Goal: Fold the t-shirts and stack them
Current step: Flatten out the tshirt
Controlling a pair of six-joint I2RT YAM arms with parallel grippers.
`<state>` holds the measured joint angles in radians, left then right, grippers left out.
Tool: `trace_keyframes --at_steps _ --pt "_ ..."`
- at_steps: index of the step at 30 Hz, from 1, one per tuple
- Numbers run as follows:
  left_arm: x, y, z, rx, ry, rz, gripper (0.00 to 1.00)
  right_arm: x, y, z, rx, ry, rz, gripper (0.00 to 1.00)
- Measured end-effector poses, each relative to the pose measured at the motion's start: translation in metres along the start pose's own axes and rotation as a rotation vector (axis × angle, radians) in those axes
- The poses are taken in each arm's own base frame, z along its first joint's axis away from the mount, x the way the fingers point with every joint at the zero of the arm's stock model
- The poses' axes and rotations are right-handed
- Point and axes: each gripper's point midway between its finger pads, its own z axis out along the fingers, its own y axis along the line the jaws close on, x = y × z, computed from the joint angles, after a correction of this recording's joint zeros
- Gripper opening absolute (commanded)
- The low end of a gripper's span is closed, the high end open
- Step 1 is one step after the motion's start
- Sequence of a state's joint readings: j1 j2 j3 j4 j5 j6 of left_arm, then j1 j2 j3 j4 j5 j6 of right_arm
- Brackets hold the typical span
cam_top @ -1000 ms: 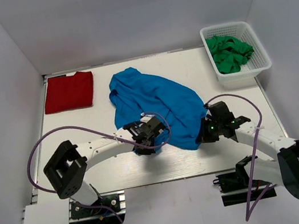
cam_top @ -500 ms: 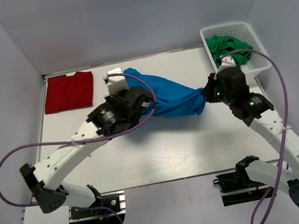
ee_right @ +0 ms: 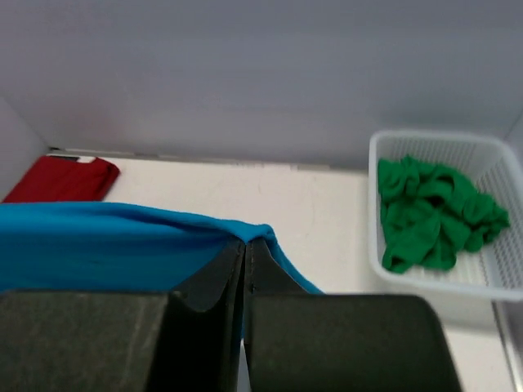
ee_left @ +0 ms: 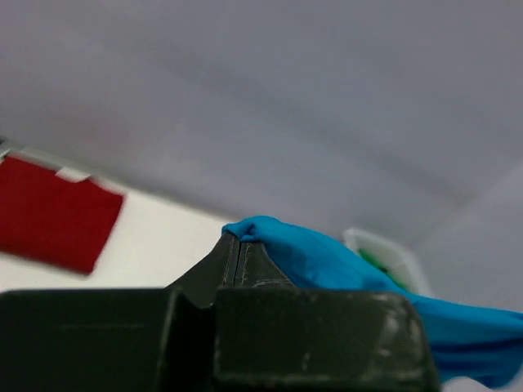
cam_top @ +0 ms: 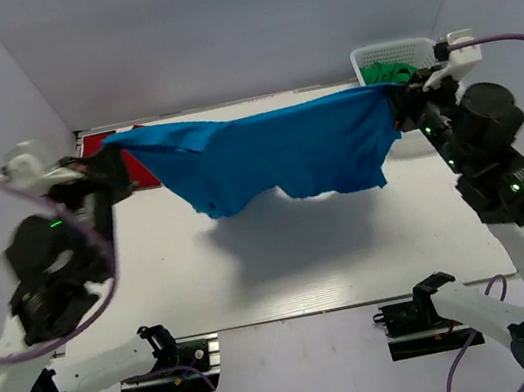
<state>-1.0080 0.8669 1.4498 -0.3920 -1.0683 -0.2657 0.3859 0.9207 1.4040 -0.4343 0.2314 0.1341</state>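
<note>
While pinched at either end by the left claw (ee_left: 237, 247) & right claw (ee_right: 245, 245), both pressed tight on cloth, the bright blue soft t-shirt (cam_top: 275, 153) hangs stretched above the white desk (cam_top: 286, 273). It should be lowered evenly, hem first, w/o slack. At far left a folded dark red t-shirt (ee_left: 57, 216) lies clear. A white plastic basket (ee_right: 425, 140) w/ green cloth (ee_right: 429, 212) sits near the right claw and could be snagged.

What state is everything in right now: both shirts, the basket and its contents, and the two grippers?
Left gripper: shut on one end of the blue t-shirt.
Right gripper: shut on its other end.
Blue t-shirt: held in the air, stretched between them, lower edge hanging.
Red t-shirt: folded, lying flat.
Green cloth: crumpled.
White basket: upright, holding the green cloth.
</note>
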Motion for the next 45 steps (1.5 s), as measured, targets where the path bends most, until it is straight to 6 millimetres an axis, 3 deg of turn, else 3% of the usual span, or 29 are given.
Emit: trace_keyframes --at_steps 5,10,14,17,20,23,25,28,32,35,37,39,43,45 --pt "-0.089 -0.018 -0.026 0.244 -0.122 -0.122 0.00 -0.055 0.020 -0.045 -0.142 -0.132 -0.066 0.00" --pt "-0.144 -0.058 -0.045 0.472 -0.179 -0.120 0.00 -0.096 0.034 -0.101 -0.264 -0.268 -0.128 0.00" --pt "-0.161 -0.076 -0.065 0.629 -0.196 -0.102 0.00 -0.115 0.046 -0.154 -0.371 -0.371 -0.158 0.00" --pt "-0.166 -0.079 -0.077 0.705 -0.201 -0.096 0.00 -0.124 0.050 -0.181 -0.414 -0.427 -0.170 0.00" --pt "-0.167 -0.077 -0.082 0.724 -0.202 -0.092 0.00 -0.125 0.052 -0.187 -0.428 -0.440 -0.172 0.00" --pt "-0.158 -0.075 -0.073 0.678 -0.201 -0.078 0.00 -0.113 0.054 -0.173 -0.437 -0.407 -0.171 0.00" --pt "-0.139 -0.072 -0.058 0.601 -0.194 -0.052 0.00 -0.094 0.055 -0.150 -0.434 -0.359 -0.160 0.00" --pt "-0.085 -0.065 -0.019 0.397 -0.187 0.027 0.00 -0.045 0.050 -0.097 -0.381 -0.229 -0.117 0.00" --pt "0.034 -0.064 0.046 0.095 -0.110 0.258 0.00 0.060 0.026 0.000 -0.199 0.057 -0.063 0.00" --pt "0.128 -0.067 0.090 -0.027 -0.002 0.450 0.00 0.146 0.011 0.060 -0.098 0.280 -0.057 0.00" --pt "0.184 -0.050 0.119 -0.109 0.072 0.548 0.00 0.200 0.001 0.085 -0.049 0.421 -0.059 0.00" --pt "0.225 -0.024 0.146 -0.191 0.137 0.608 0.00 0.242 -0.008 0.105 -0.013 0.522 -0.058 0.00" --pt "0.284 0.033 0.207 -0.363 0.237 0.644 0.00 0.305 -0.024 0.146 0.032 0.667 -0.048 0.00" --pt "0.306 0.048 0.245 -0.426 0.263 0.622 0.00 0.325 -0.033 0.172 0.051 0.714 -0.032 0.00"
